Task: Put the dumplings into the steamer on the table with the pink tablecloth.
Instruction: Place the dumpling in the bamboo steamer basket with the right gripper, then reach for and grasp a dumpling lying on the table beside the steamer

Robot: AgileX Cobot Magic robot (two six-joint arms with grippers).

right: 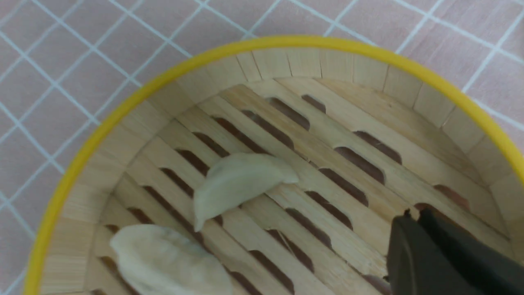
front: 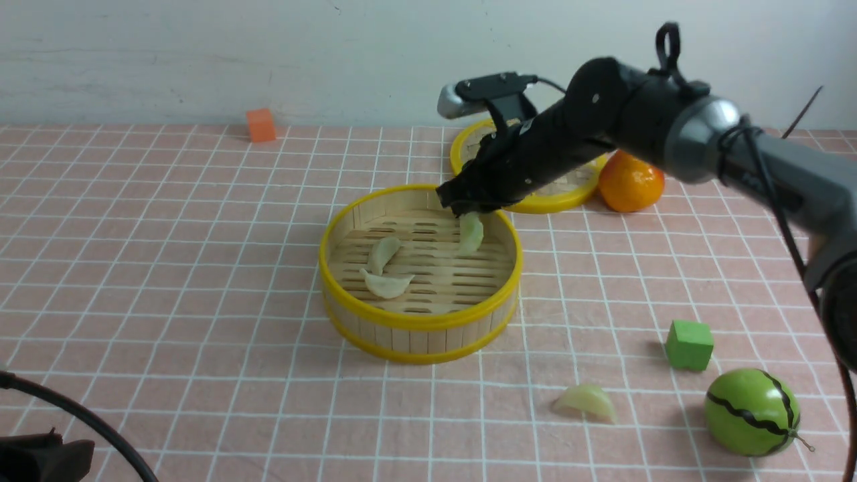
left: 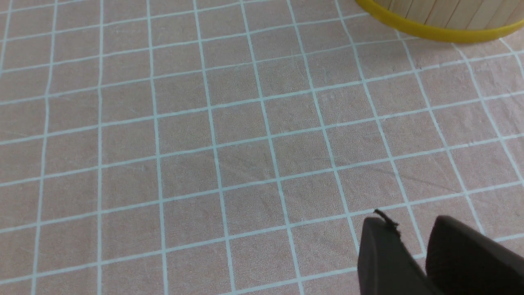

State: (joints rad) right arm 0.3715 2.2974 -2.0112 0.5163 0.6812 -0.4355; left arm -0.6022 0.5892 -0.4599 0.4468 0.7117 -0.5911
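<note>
Pink tablecloth (front: 167, 268) across the table (front: 100, 375), left gripper (left: 411, 233) low by the near-left corner, narrowly parted and empty; mid-table, steamer (front: 415, 335) already holding two dumplings (front: 387, 284), right gripper (front: 469, 209) pinched fully shut above its far rim with a pale green dumpling (front: 471, 232) directly beneath, held or dropped impossible to tell. Judged third placement in hand: next, lift clear of the rim, then fetch the last dumpling (front: 588, 402) near the table's front-right edge. No readable lettering anywhere.

Plain whitish painted wall (front: 201, 53) across the back — faintly scuffed, evenly lit. Below it, the flat table (front: 134, 268) in pink white-gridded cloth.
</note>
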